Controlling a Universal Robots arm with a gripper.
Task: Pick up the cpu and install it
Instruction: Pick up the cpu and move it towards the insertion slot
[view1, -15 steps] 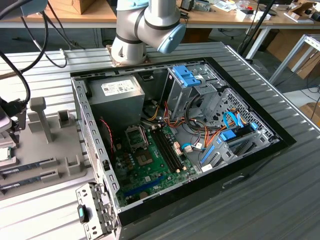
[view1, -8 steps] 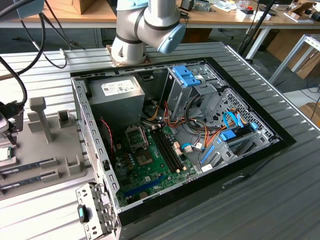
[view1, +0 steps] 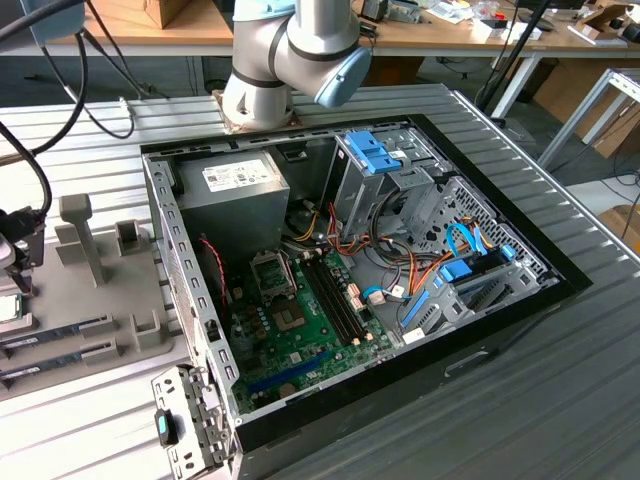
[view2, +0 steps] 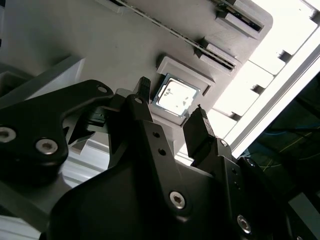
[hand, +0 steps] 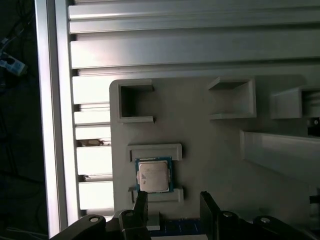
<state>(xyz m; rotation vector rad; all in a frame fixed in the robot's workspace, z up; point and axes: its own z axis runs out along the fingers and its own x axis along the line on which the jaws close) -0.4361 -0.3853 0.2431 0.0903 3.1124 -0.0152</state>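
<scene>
- The cpu (hand: 153, 175) is a small flat square with a pale silver metal top. A thin blue board rim shows around it in the first wrist view.
- In the second wrist view the cpu (view2: 175, 95) catches the light and its top looks almost white.
- You find it lying flat in a shallow grey pocket (hand: 155, 150) on the grey fixture plate (hand: 215, 165). The plate rests on the ribbed metal worktop (hand: 175, 50).
- In the exterior view the cpu (view1: 8, 308) sits at the exterior view's left edge, well apart from the open computer case (view1: 560, 270) and its green motherboard (view1: 300, 335).
- Long dark memory sticks (view1: 55, 330) lie in slots on the same plate, near the cpu.
- Your gripper (view2: 171, 100) hangs over the pocket with its black jaws spread and nothing between them.
- In the first wrist view one of the gripper's (hand: 174, 199) fingertips (hand: 141, 197) lines up with the cpu's edge. The other is over bare plate beside the pocket.
- You cannot tell from these views whether any fingertip touches the chip.
- The arm's (view1: 290, 50) base joints stand behind the case.
</scene>
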